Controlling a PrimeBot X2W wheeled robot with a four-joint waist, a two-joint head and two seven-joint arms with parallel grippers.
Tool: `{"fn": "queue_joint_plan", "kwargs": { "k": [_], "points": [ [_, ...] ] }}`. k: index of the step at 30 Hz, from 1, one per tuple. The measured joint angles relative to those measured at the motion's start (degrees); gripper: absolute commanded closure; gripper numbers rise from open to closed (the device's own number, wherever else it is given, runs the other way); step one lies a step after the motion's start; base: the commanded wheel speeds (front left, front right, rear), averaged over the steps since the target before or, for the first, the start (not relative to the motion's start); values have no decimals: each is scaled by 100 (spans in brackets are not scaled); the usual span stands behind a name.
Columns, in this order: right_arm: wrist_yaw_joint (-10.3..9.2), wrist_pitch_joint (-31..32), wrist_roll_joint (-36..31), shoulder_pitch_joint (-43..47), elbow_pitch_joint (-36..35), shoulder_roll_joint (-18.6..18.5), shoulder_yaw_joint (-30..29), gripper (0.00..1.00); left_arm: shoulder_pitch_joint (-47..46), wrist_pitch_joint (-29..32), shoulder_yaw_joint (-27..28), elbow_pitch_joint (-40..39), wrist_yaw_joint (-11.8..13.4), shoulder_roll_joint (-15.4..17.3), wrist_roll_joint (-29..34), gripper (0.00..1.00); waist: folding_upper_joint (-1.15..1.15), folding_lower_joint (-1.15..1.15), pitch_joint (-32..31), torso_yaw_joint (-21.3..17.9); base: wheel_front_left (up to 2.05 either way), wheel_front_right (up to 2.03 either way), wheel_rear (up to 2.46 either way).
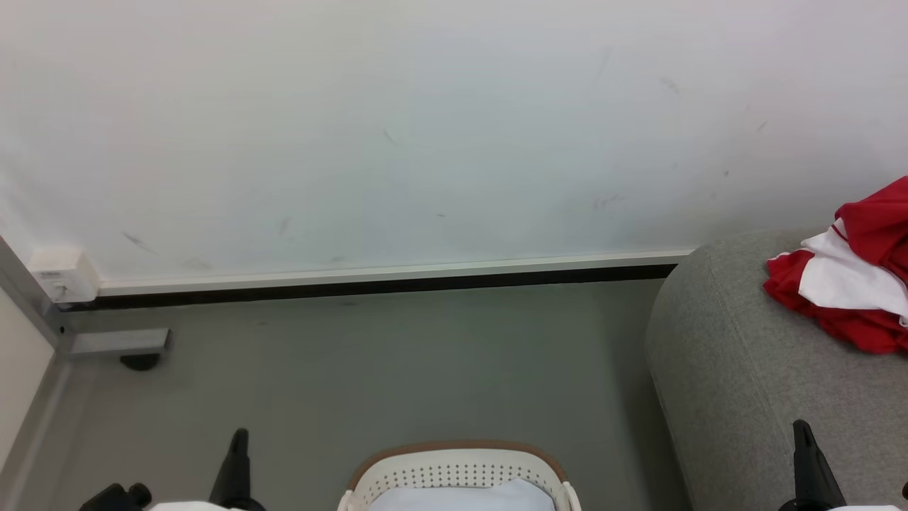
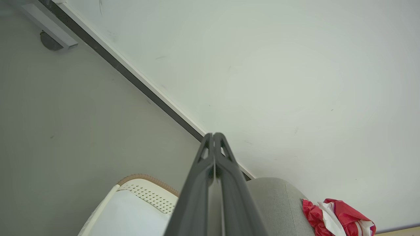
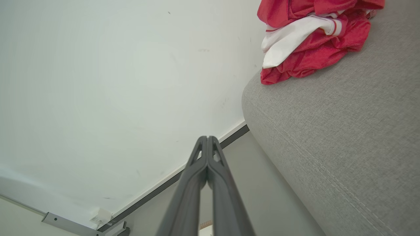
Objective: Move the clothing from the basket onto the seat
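You find the bright red soft garment with the broad white panel at the right edge of the head view. It lies in a crumpled heap on top of the large light grey upholstered sofa seat, close to the white wall. The rounded cream-white perforated basket with the brown rim stands at the bottom centre of that view, on the grey floor, well apart from the garment. Inside it you see only plain pale padding. The move therefore looks done, and what is left for you, I think, is to finish cleanly. The left gripper stands at the lower left with its two dark fingers pressed together and nothing between them. The right gripper at the lower right is the same, closed and empty, above the front part of the seat. In the right wrist view the lowest red fold reaches to where the cushion begins to curve down, at the upper middle of the frame. Please check this edge first, because soft fabric near a rounded border may slide. If you decide to push the heap further in, open the right fingers only when they are over the cloth, and take a thick fold, not a single layer. If it rests stable, do not touch it.
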Motion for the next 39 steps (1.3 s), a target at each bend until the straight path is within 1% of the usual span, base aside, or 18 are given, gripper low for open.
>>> {"fn": "queue_joint_plan", "kwargs": {
  "k": [22,39],
  "points": [
    [-1,367,1626,-220,-49,-14,-75,100,-163,368,230,-109,-108,-37,-1382,100,0,0,60,66,0,0,0],
    [-1,595,2673,-339,-78,-41,-120,100,-265,620,386,-164,-181,-68,-2229,100,0,0,106,117,0,0,0]
  ]
}}
